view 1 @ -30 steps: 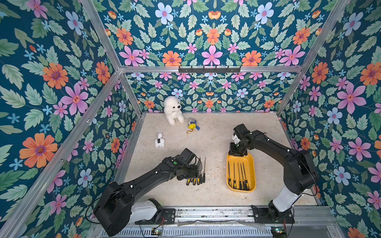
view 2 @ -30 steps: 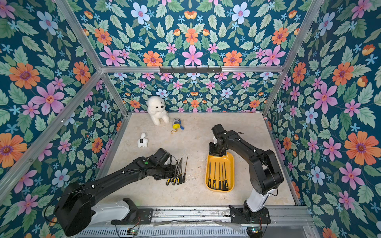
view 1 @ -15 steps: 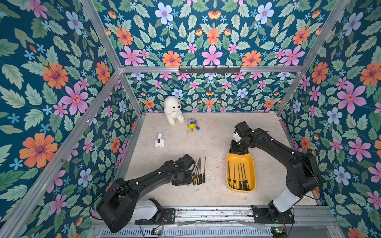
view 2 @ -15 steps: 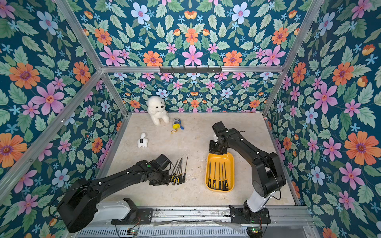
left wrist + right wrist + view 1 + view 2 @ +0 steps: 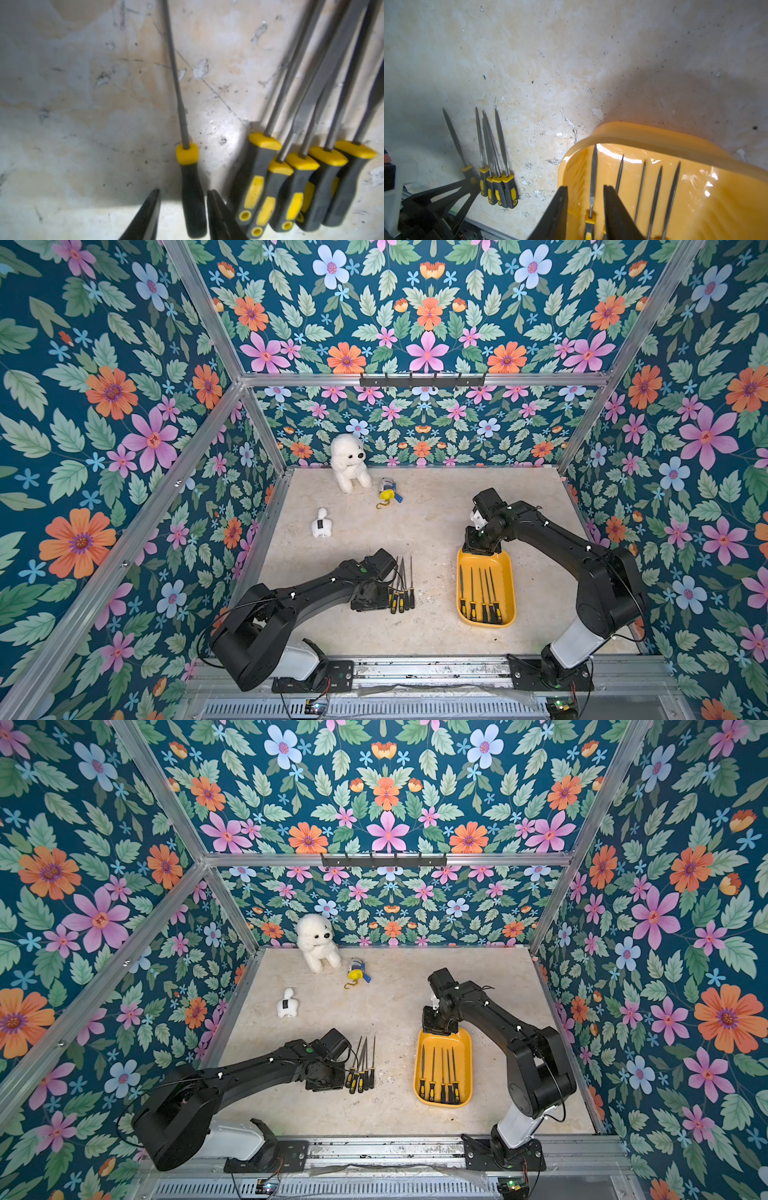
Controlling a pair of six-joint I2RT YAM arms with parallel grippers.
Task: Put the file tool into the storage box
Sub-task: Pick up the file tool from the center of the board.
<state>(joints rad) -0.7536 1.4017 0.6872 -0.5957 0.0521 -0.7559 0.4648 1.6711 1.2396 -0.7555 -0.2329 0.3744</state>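
Observation:
The yellow-orange storage box (image 5: 508,585) (image 5: 466,1065) (image 5: 654,135) lies at the front right with several files (image 5: 482,593) (image 5: 641,187) in it. My right gripper (image 5: 481,544) (image 5: 585,187) hangs open over its far end, holding nothing. Left of the box, several black-and-yellow files (image 5: 405,593) (image 5: 301,164) lie bunched on the table. One file tool (image 5: 188,155) (image 5: 454,135) lies apart from them. My left gripper (image 5: 388,602) (image 5: 182,191) straddles its handle. One finger (image 5: 214,205) is against the handle and the other (image 5: 149,209) stands off it.
A white plush dog (image 5: 349,462) sits at the back wall, with a yellow-and-blue keychain toy (image 5: 387,493) beside it and a small white toy (image 5: 321,524) nearer the left wall. Flowered walls close three sides. A metal rail (image 5: 415,668) runs along the front.
My left arm has drawn back towards the files' handles and its jaws have narrowed round one handle. My right gripper has hardly moved.

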